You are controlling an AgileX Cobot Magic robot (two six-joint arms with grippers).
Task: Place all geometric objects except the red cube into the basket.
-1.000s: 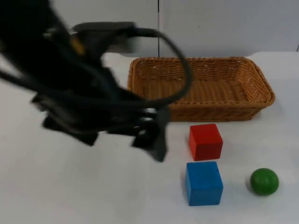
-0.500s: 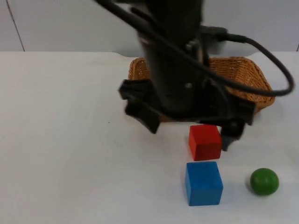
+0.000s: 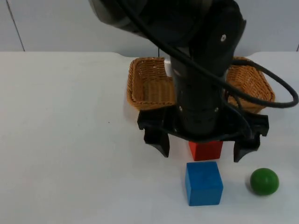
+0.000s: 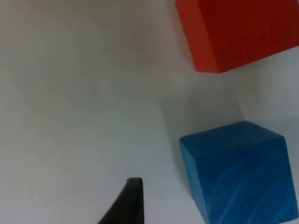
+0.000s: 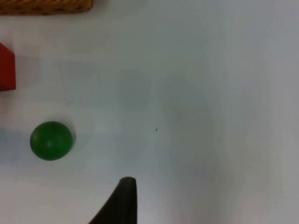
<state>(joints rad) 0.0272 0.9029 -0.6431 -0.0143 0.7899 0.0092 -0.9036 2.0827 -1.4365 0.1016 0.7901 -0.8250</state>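
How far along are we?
Nothing done: blue cube and green ball lie on the table, outside the basket. In hand: left tool, open, hovers over the red cube beside the blue one. The right tool waits near the ball. Left: both placements.

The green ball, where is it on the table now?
In the top view the green ball lies on the white table, right of the blue cube and apart from it, nearer the camera than the wicker basket.
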